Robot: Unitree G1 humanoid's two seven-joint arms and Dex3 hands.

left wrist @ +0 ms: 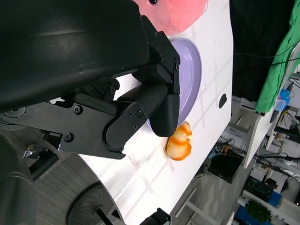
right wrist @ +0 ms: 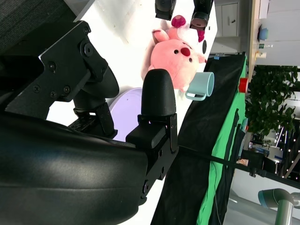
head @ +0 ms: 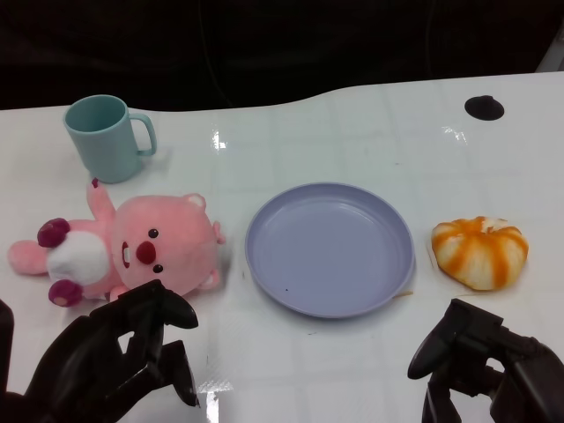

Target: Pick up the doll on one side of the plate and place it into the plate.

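The pink plush doll (head: 132, 247) lies on its back on the white table, just left of the empty purple plate (head: 329, 248). My left hand (head: 115, 357) hovers at the doll's near side, fingers loosely bent and holding nothing. My right hand (head: 489, 361) sits low at the table's near right, below the plate's right edge, and is also empty. The left wrist view shows the left hand (left wrist: 140, 108) short of the plate (left wrist: 190, 70) with the doll (left wrist: 173, 14) at the frame's edge. The right wrist view shows the right hand (right wrist: 154, 108), the doll (right wrist: 176, 56) and part of the plate (right wrist: 124, 112).
A teal mug (head: 106, 137) stands behind the doll at the back left. An orange-and-white striped bun-like toy (head: 480, 251) lies right of the plate. A small black spot (head: 484, 107) marks the table's far right. The white table edge runs along the back.
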